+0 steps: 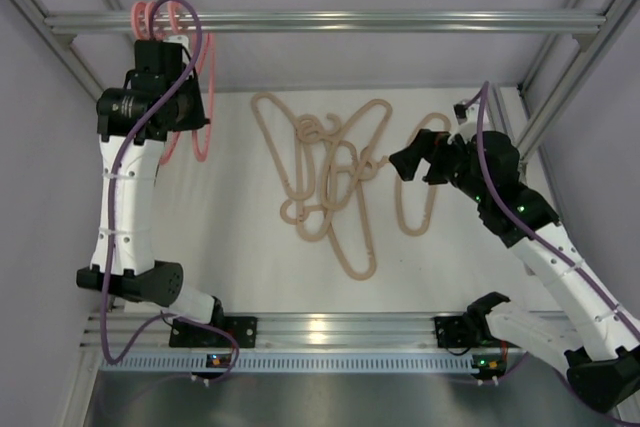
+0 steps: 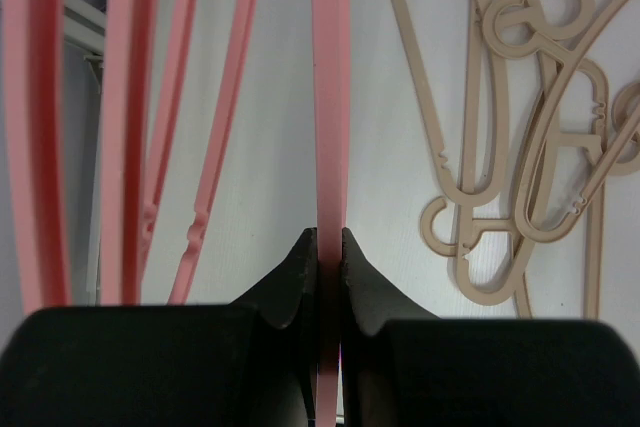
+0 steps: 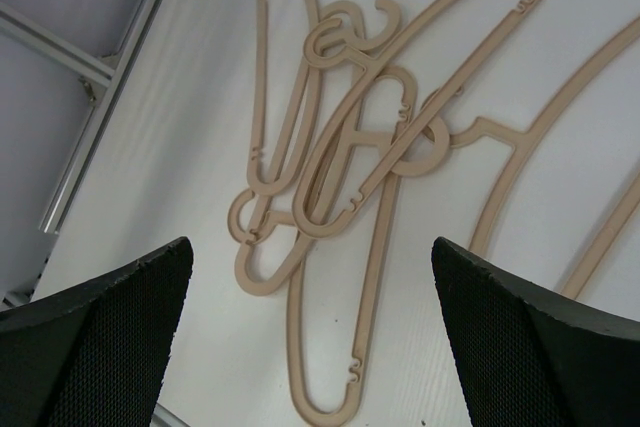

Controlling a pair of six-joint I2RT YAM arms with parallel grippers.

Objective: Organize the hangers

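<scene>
Left gripper: the left gripper (image 2: 330,239) has its black fingers pressed together on the straight edge of a thin pink plastic hanger (image 2: 330,97), raised beside the silver metal bar (image 1: 350,22) at the far left.
Right gripper: the right gripper (image 3: 310,257) hovers with its fingers wide apart, holding nothing, over the right side of the beige heap.
Pink group: the other pink hangers (image 2: 140,97) hang just beside the held one, with pink hooks looped over the bar.
Beige group: thin beige rounded-triangle hangers (image 1: 330,177) lie flat in a tangle on the white table (image 1: 230,247), hooks threaded through one another's frames.
Step in hand: probably seating the held pink hanger on the bar among its fellows.
Doing it well: keep the hanger's plane parallel to its neighbours, let the hook settle fully over the bar before letting go, then part the fingers slowly so nothing swings. The beige tangle will need one frame lifted at a time.
Hard to make out: the left arm covers the pinched spot from above, so I cannot tell whether the held hanger's hook is already over the bar. The pink hooks overlap too closely to count. The beige heap's count is also unclear.
</scene>
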